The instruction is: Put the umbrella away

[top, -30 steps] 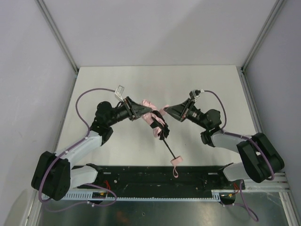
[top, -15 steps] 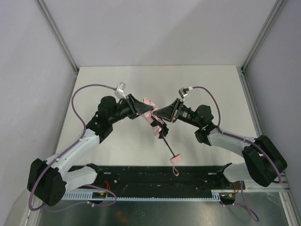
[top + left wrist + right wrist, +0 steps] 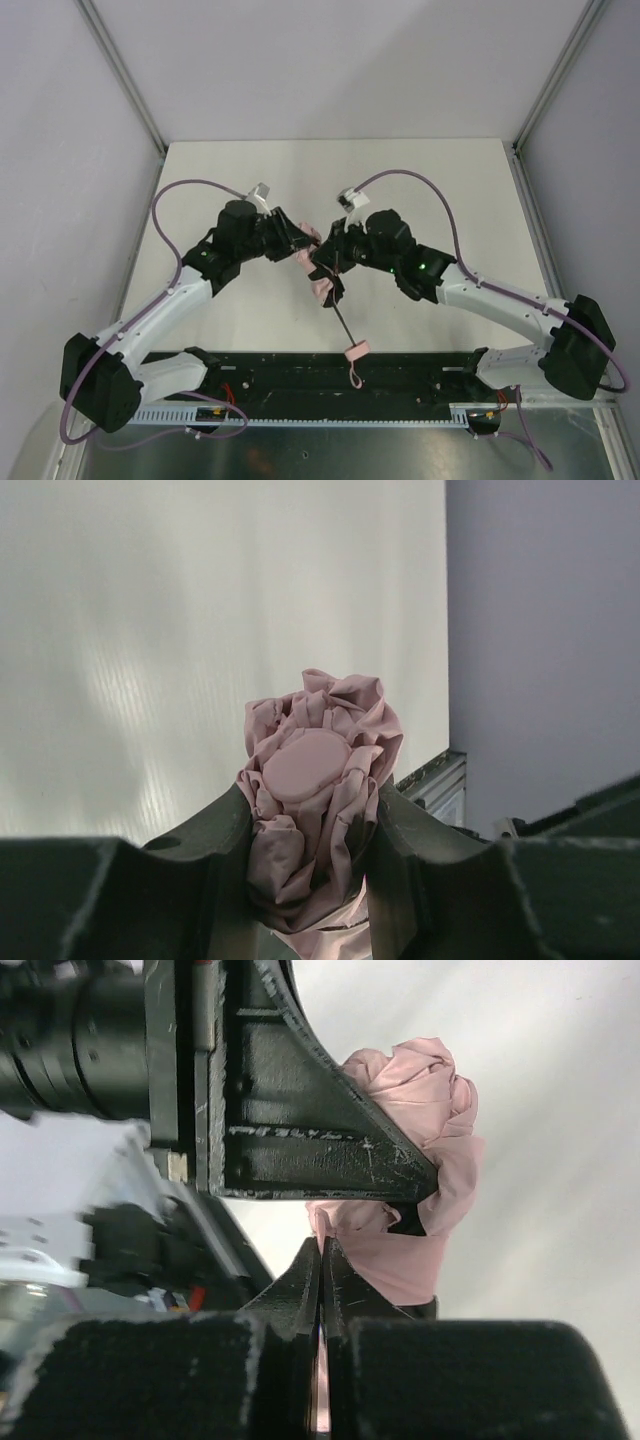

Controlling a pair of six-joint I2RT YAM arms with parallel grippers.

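**Left gripper** (image 3: 312, 815): jaws clamped on the bunched pink top of the umbrella (image 3: 318, 730), one finger on either side. The round cap (image 3: 305, 763) faces my left wrist camera. The frame edge cuts off the cloth below the grip.

**Right gripper** (image 3: 320, 1258): jaws pressed together, tips just under the left arm's finger (image 3: 300, 1150) and right against the pink cloth. I see a thin pink sliver in the seam lower down. I cannot tell whether any cloth is caught there.

**Umbrella, overhead view:** folded cloth held where the two grippers meet, near the middle of the table (image 3: 230, 170), partly hidden by both grippers. The black shaft (image 3: 340, 322) runs toward the near edge and ends in the pink handle (image 3: 357, 350). The wrist loop (image 3: 353, 376) lies over the black rail (image 3: 260, 375). I cannot tell whether the handle end rests on the surface or hangs above it.

**Beyond:** grey wall (image 3: 540, 630) to the right of the table in my left wrist view.
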